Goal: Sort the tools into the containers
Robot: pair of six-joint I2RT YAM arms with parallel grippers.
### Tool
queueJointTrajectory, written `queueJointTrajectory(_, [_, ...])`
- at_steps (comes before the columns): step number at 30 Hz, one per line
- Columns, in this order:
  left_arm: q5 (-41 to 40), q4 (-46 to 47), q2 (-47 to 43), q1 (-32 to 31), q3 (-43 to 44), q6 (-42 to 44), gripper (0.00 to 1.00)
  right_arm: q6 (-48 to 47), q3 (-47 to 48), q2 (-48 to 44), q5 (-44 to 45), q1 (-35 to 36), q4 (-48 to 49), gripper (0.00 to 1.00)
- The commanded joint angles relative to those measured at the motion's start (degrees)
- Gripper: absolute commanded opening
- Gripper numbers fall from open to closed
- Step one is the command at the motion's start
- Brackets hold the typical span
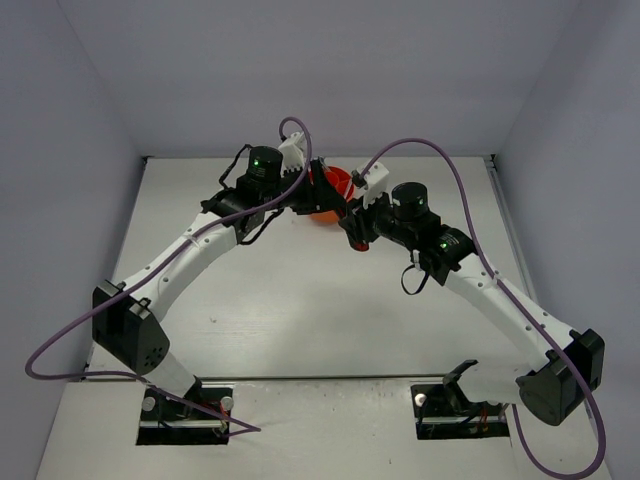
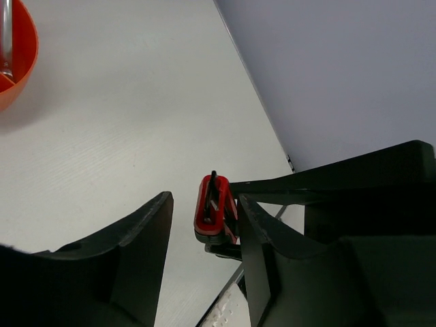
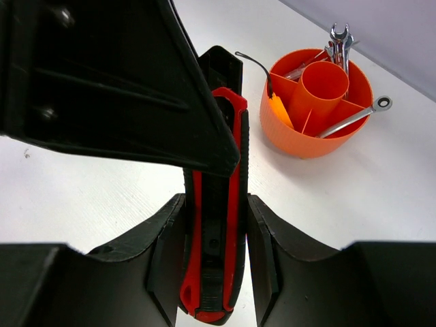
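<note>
Our right gripper clamps the knife; our left gripper gapes open around its end. The tub sits near the bench's far edge.

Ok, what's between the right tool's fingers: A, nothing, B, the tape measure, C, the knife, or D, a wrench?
C: the red-black knife sits clamped in the right tool, while the wrenches stand in the tub.
</note>
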Motion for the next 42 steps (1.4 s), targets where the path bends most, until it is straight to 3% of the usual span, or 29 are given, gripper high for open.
queueJointTrajectory(1, [0.51,1.59,-0.59,-0.74,3.91,1.61,0.36,-0.52,3.23,-0.29,-1.23,0.33,6.27,0.0])
queueJointTrajectory(4, [1.33,3.03,-0.62,-0.82,3.86,1.63,0.26,-0.2,3.17,-0.33,-1.34,0.33,6.59,0.0])
queueJointTrajectory(9, [1.78,6.99,-1.2,-0.82,3.28,2.8,0.01,-0.12,2.62,-0.59,-1.6,0.33,6.76,0.0])
queueJointTrajectory(12, [1.99,7.72,-1.2,-0.82,4.2,4.62,0.0,0.06,2.22,-0.76,-1.48,0.41,6.68,0.08])
queueJointTrajectory(18, [-0.97,6.02,-1.29,-0.82,6.74,12.01,0.0,0.66,0.93,-2.78,2.9,0.25,6.68,0.73])
queueJointTrajectory(20, [-4.96,2.93,-1.02,-0.73,8.66,16.99,0.0,1.35,-0.1,-4.98,7.48,0.17,6.59,0.87])
queueJointTrajectory(22, [-9.5,1.05,-0.75,-0.73,10.0,21.12,0.0,2.05,-1.88,-7.25,11.86,-0.04,6.48,0.94])
queueJointTrajectory(29, [-27.76,3.16,3.27,-0.55,14.28,33.5,0.0,4.62,-9.11,-15.47,23.05,-2.21,3.53,0.98])
queueJointTrajectory(42, [-34.39,13.94,17.7,-0.19,25.54,39.45,0.0,13.71,-16.92,-21.91,24.57,-5.11,-3.03,0.98])
